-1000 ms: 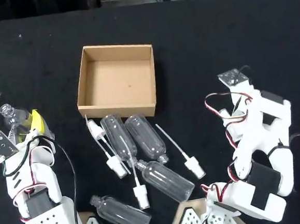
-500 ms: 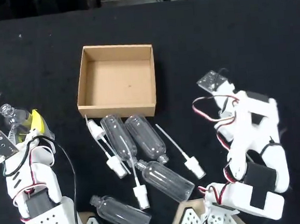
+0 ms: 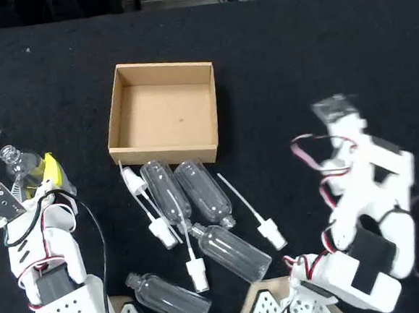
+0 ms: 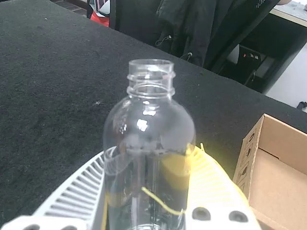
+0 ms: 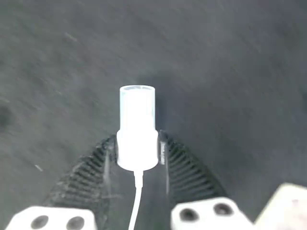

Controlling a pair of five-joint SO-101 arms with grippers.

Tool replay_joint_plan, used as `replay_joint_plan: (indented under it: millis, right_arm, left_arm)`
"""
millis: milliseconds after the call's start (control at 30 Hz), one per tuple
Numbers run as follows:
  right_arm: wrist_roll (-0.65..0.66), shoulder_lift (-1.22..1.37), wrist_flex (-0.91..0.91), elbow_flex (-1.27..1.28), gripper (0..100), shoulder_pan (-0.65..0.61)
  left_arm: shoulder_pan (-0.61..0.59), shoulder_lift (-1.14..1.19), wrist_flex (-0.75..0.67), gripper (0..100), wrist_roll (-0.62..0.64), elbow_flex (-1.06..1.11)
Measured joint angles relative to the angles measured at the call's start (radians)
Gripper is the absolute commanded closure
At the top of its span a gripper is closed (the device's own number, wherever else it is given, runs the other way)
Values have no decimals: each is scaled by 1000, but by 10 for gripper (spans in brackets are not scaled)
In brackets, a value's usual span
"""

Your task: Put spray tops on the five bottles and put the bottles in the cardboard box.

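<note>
My right claw (image 5: 137, 143) is pinching a white spray top (image 5: 137, 120) by its collar. The cap stands out past the fingertips and the thin dip tube (image 5: 136, 201) trails back between the jaws. My left claw (image 4: 151, 160) is clamped on a clear, open-necked bottle (image 4: 149, 110) at the bench's left side, well apart from the right arm.

My worry is that slender tube. If I come in off-axis, it could catch the bottle's threaded rim and bend instead of dropping in. The smooth, rounded plastic might also twist in the ribbed jaws once I turn the top.

Four more clear bottles (image 3: 203, 192) and four loose tops (image 3: 268, 231) lie jumbled on the black, cloth-like bench (image 3: 296, 62). They sit just in front of the matte brown cardboard box (image 3: 162, 154), which has no bottle in it yet.
</note>
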Motion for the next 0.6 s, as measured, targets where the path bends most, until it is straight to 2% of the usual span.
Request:
replay_joint_plan:
  millis: [167, 333, 500, 600]
  right_arm:
    - [15, 0, 78, -28, 832, 138]
    - [21, 68, 83, -28, 750, 149]
    - [21, 167, 89, -69, 805, 149]
    - [21, 196, 107, -114, 924, 153]
  left_arm:
    - [0, 0, 0, 961, 0, 0]
    - [0, 0, 0, 961, 0, 0]
    - [0, 0, 0, 961, 0, 0]
    - [0, 0, 0, 961, 0, 0]
